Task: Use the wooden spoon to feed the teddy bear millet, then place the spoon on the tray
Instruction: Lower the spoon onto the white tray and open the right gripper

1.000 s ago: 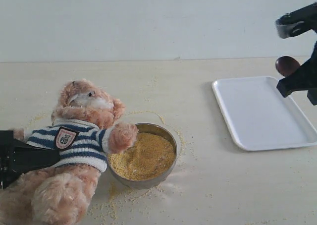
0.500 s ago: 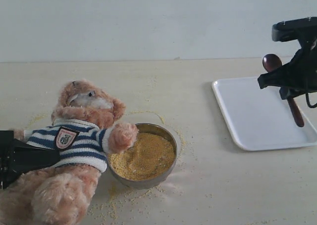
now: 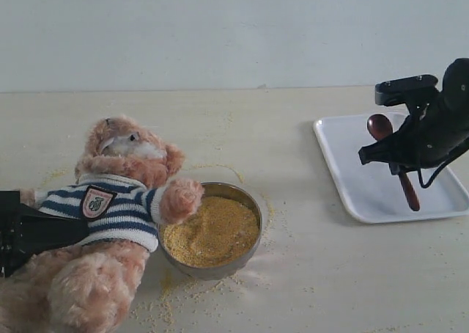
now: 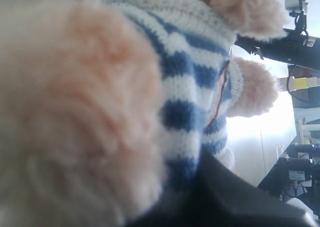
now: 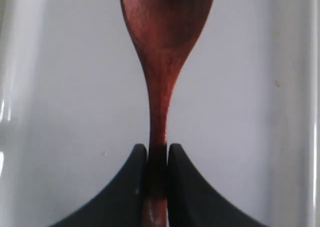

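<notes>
Right end effector: pinching wooden spoon handle | over tray | left end effector: at teddy bear, grip unclear

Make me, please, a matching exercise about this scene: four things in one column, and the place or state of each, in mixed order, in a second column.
1. teddy bear
2. millet
3. wooden spoon
4. tray

A. heaped in the steel bowl
B. pinched at the handle by the right gripper
C. white, at the right in the exterior view
D. wearing a striped shirt, one paw at the bowl's rim

Pairs: 1-D, 2-A, 3-B, 4-C
</notes>
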You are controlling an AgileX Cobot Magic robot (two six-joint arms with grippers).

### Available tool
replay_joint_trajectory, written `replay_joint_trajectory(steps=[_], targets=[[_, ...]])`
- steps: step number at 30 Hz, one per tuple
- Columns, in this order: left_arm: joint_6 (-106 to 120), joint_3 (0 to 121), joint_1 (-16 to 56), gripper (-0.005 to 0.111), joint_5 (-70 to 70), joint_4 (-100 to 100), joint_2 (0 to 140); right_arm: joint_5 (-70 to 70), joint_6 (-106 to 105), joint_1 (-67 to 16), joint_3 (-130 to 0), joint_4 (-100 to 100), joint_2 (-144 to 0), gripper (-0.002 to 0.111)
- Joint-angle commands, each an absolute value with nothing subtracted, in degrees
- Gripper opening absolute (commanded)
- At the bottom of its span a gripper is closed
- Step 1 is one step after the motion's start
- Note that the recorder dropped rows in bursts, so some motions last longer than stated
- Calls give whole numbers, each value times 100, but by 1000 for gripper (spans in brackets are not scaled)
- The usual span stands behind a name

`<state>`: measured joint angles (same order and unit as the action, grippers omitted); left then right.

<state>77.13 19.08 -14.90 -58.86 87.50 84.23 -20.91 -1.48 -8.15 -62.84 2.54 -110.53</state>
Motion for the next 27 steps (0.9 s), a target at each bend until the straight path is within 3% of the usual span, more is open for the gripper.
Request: replay_joint_trajectory(steps=[1, 8, 19, 27], targets=[[7768, 1898, -1480, 5, -6000, 8882, 8439, -1825, -327, -790, -6308, 280, -11214, 0], [7768, 1898, -1480, 5, -6000, 8882, 8439, -1637, -352, -790, -6308, 280, -11264, 3], [7768, 1898, -1480, 5, -6000, 8882, 8439, -1641, -352, -790, -6308, 280, -11264, 30], [7958, 1898, -1480, 5, -5989, 8882, 8439, -1873, -315, -790, -6308, 280, -11080, 31]])
